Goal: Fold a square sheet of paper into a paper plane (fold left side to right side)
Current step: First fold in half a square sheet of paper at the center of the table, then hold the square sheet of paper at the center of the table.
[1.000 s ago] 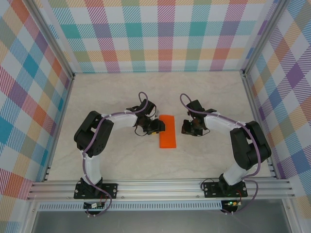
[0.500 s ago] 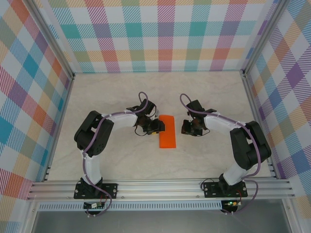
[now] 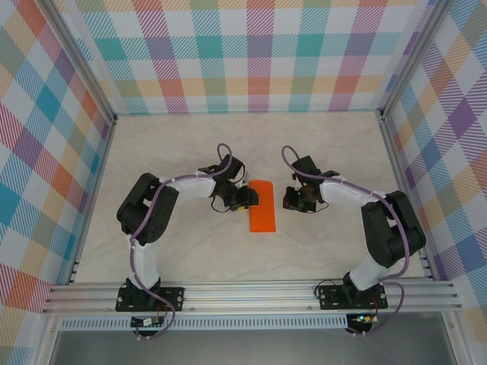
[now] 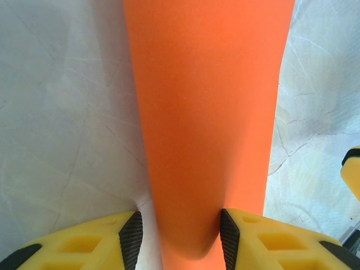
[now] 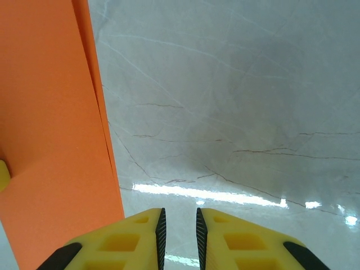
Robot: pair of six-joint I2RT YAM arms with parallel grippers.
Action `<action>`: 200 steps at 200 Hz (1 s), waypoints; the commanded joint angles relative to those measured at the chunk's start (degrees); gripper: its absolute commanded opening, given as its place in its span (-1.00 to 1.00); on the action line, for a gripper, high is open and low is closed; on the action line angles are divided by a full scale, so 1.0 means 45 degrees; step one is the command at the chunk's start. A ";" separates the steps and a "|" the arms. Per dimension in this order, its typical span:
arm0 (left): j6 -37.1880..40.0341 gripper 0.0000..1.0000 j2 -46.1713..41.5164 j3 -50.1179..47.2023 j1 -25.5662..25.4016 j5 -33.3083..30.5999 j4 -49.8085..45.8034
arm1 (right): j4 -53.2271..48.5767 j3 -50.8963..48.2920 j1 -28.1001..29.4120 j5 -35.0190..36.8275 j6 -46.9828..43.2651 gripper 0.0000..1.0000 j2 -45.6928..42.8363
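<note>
The square sheet of paper (image 3: 262, 206) lies folded into a narrow orange strip at about the middle of the marble-patterned table (image 3: 190, 144). Its long sides run from the far edge toward the near edge, with a slight tilt. The left gripper (image 3: 242, 199) sits at the strip's left long side, and the right gripper (image 3: 291, 201) stands just off its right side, apart from it. In the left wrist view, the paper (image 4: 208, 112) runs up from between the yellow fingers and looks gently rounded rather than pressed flat. The left gripper (image 4: 180, 225) is at a middling width, straddling the paper's left long side. The right black pad (image 4: 229, 239) is against the paper, while a sliver of table shows between the paper and the left pad (image 4: 131, 239), so I cannot tell whether it is truly clamped. In the right wrist view, the right gripper (image 5: 179, 216) is narrow, with only a thin slit between its pads and bare table showing through it. The paper (image 5: 50, 140) lies to its left, and its two layered edges show along the side nearest this gripper.
</note>
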 commanded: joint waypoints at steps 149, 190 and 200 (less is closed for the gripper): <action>0.0548 -0.06 0.1272 0.0452 -0.0443 -0.0362 -0.0944 | -0.0043 0.0000 0.0277 -0.0321 0.0159 -0.54 -0.0564; 0.0570 -0.06 0.1330 0.0485 -0.0462 -0.0391 -0.0974 | 0.0100 0.0054 0.0384 -0.0535 0.0218 -0.59 -0.0504; 0.0573 -0.05 0.1365 0.0507 -0.0463 -0.0384 -0.0979 | 0.0147 0.0075 0.0404 -0.0593 0.0234 -0.61 -0.0462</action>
